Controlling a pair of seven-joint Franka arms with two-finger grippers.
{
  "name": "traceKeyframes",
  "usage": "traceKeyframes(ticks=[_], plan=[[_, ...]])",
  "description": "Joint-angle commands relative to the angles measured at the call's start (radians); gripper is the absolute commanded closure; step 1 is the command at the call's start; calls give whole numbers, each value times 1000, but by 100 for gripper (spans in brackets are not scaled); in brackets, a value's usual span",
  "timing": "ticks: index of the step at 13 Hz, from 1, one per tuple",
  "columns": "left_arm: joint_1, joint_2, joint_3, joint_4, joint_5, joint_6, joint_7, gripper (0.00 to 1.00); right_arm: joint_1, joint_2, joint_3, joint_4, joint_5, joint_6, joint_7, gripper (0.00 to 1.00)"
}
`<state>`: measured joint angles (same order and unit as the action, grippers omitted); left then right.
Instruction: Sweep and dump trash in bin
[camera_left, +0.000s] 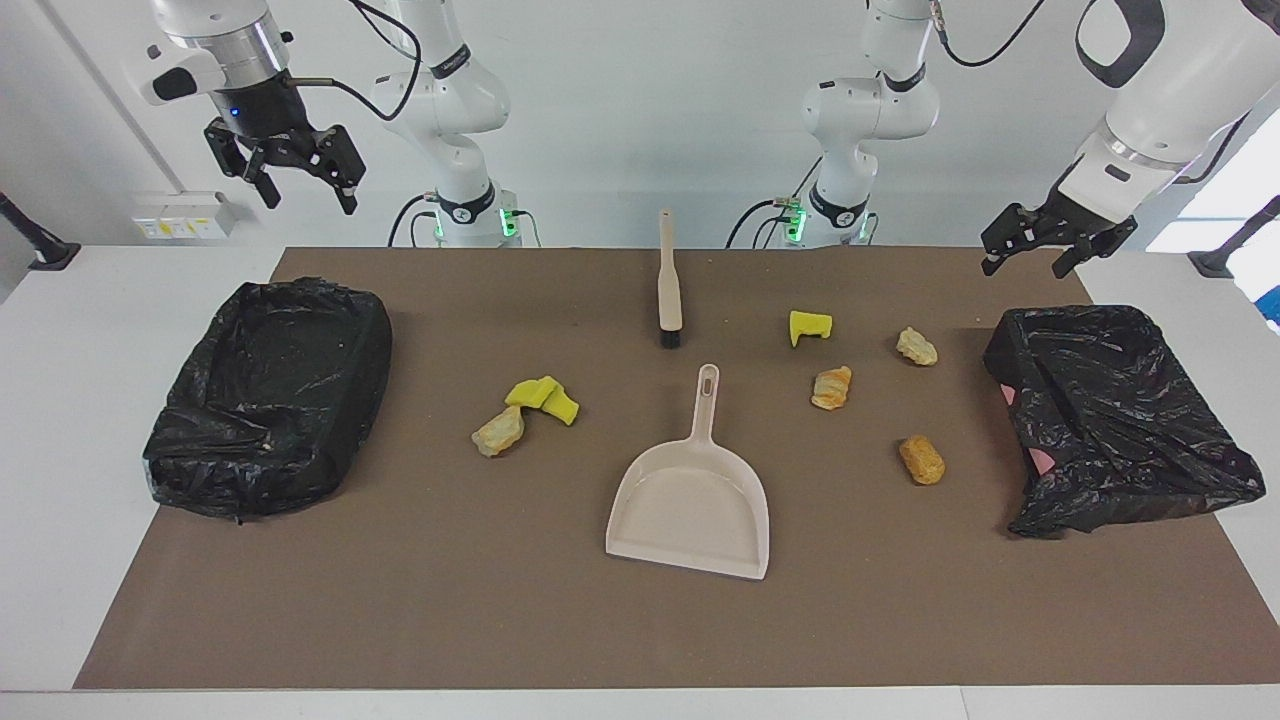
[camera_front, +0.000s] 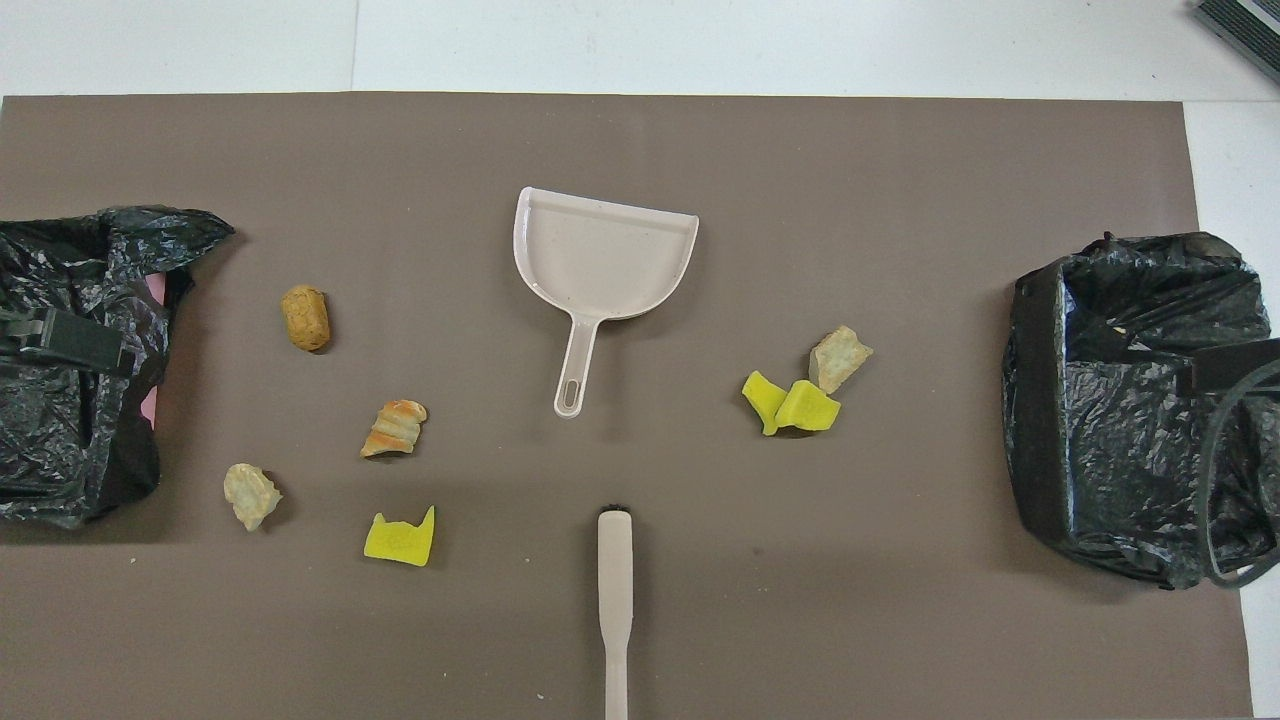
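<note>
Waiting up high with nothing held, the wide-open left gripper (camera_left: 1035, 244) and wide-open right gripper (camera_left: 290, 167) hang above the tabletop's (camera_left: 560, 620) two ends, while the trash (camera_left: 528, 410) lies loose mid-mat beside the dustpan (camera_left: 690, 500) and brush (camera_left: 668, 285), ready for sweeping.

Both arms are raised well clear of the worktop, each reaching out toward its own end. The right end effector (camera_left: 297, 181) hangs high off a near-vertical wrist, pointing straight down, its black fingers (camera_left: 267, 184) spread apart and holding nothing. The left end effector (camera_left: 1032, 254) sits lower, at the end of a white forearm that slopes down from above, its wrist angled so the tool tips down and inward; its fingers (camera_left: 994, 259) are likewise parted and empty. Neither touches anything.
</note>
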<state>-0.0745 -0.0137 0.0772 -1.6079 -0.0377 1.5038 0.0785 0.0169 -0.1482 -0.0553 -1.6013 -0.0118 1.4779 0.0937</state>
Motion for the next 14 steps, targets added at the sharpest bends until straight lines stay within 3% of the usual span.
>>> traceKeyframes(ticks=[1,7,14], plan=[[-16,-52,-5,-105,-4,64,10,0,-9,-11,-5,-29,6,39,-35,0],[-197,-120,-5,-370,-11,303,-23,0,-12,-8,-5,-29,6,65,-34,0],[-474,-172,-5,-633,-13,502,-279,0,-11,-19,-6,-40,6,25,-34,0]])
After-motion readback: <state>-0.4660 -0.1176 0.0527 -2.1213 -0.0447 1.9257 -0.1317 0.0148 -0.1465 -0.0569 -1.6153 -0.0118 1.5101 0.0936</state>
